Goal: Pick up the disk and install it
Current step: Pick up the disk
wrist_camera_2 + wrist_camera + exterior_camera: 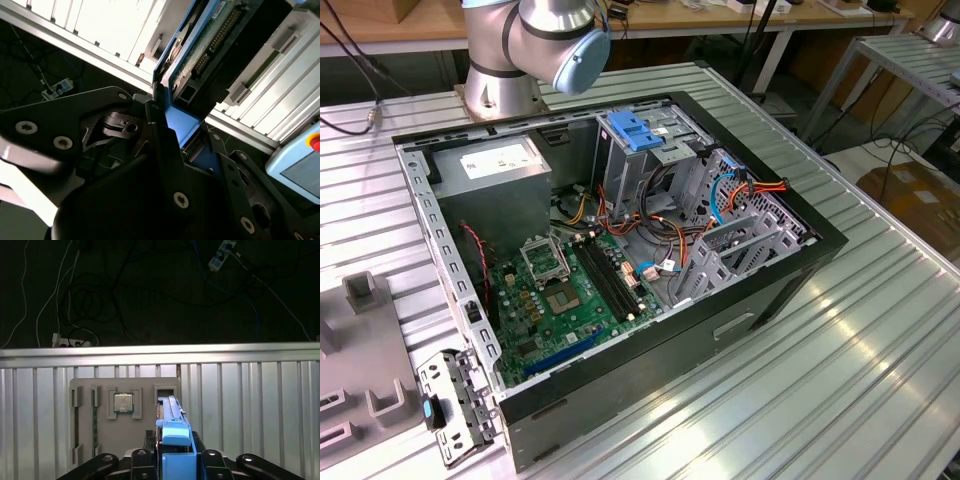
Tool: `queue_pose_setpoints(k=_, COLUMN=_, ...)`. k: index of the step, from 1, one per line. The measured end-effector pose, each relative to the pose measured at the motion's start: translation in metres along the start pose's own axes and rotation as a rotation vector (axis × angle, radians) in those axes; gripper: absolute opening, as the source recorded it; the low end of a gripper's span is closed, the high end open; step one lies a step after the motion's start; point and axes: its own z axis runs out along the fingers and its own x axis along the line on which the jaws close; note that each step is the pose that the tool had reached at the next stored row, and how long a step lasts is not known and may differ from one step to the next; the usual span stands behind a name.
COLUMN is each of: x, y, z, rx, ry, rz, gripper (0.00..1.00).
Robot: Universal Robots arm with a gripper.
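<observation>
First wrist view — disk (175, 435) on edge at a slot of the parts tray (145, 385), beside the processor chip (123, 402) | pincer (177, 465) pinching its blue side rails — we judge that grip holds it upright | computer case (760, 300) lies open on the bench (880, 330)

Bright overhead light, glare on table (880, 335), tool (167, 112) in shadow

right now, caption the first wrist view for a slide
Hand clasping the blue-railed disk edge-on, grey parts tray with a processor chip beyond
</observation>
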Motion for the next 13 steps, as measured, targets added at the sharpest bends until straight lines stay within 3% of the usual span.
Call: queue_pose_setpoints(k=13, x=0.0000, y=0.0004, z=-0.0123, rx=-0.0009, ry=0.0000, rz=0.000, gripper=0.37)
